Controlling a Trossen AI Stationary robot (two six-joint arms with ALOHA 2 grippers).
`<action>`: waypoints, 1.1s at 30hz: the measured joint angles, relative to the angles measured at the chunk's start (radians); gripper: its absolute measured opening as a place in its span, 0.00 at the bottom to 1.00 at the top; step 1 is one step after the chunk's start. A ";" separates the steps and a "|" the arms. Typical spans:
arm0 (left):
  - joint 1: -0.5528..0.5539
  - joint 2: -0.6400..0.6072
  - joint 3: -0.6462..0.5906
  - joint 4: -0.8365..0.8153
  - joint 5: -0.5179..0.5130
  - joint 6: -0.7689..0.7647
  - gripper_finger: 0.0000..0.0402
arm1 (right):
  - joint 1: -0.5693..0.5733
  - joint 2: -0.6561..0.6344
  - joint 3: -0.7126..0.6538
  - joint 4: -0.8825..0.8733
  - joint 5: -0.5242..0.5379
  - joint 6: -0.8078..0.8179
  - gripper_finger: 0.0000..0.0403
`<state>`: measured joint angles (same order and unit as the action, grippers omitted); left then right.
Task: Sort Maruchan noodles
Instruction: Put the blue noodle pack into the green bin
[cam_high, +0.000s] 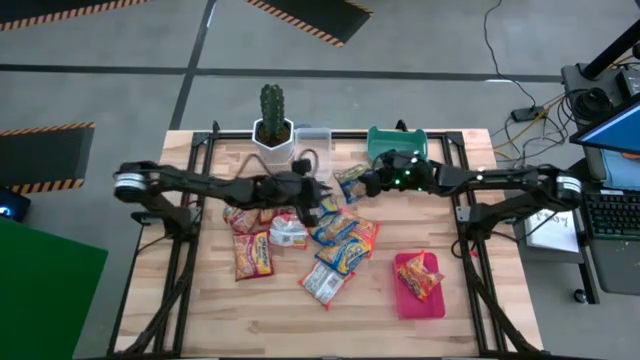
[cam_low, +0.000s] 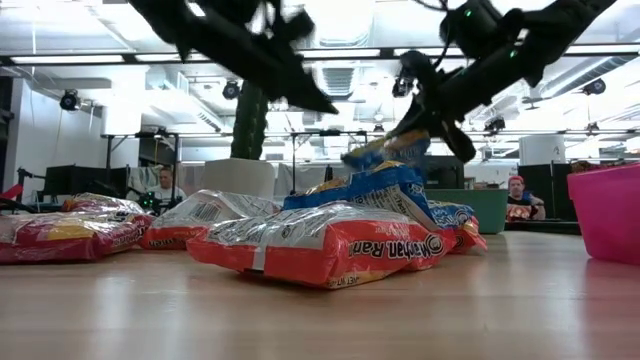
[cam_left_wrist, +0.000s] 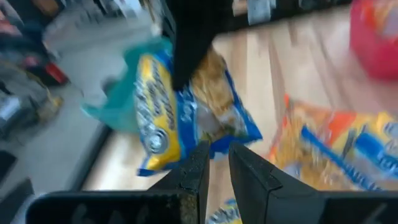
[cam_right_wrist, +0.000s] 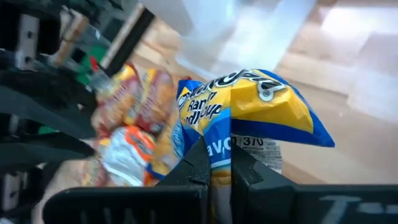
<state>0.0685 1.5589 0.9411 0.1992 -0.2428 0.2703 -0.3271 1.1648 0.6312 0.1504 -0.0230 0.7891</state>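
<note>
One blue-and-yellow packet (cam_right_wrist: 249, 106) in right end effector (cam_right_wrist: 214, 165)

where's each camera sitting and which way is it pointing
High: overhead, straight down on the table; both arms.
Low: tabletop level, across the packets into the room; arms overhead.
Left wrist: past the left end effector.
Right wrist: past the right end effector.
All four show the blue-and-yellow packet it grips.

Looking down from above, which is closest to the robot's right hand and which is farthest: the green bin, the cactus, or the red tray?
From the right hand, holding a blue-and-yellow noodle packet:
1. Green bin, just behind the hand at the table's back edge.
2. Cactus, at the back edge, toward the left arm's side.
3. Red tray, near the front edge, on the right arm's side.
</note>
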 joint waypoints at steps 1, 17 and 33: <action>0.000 -0.036 -0.008 0.000 0.000 0.012 0.11 | 0.000 -0.018 0.002 -0.006 0.001 0.006 0.02; 0.000 -0.467 -0.218 0.003 0.000 0.074 0.11 | 0.036 0.035 0.410 -0.500 0.217 -0.027 0.02; -0.002 -0.638 -0.384 0.132 -0.001 0.027 0.11 | -0.198 0.314 0.883 -1.328 0.315 -0.028 0.02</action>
<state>0.0666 0.9213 0.5574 0.3309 -0.2436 0.2970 -0.5256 1.4791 1.5139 -1.1778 0.2919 0.7607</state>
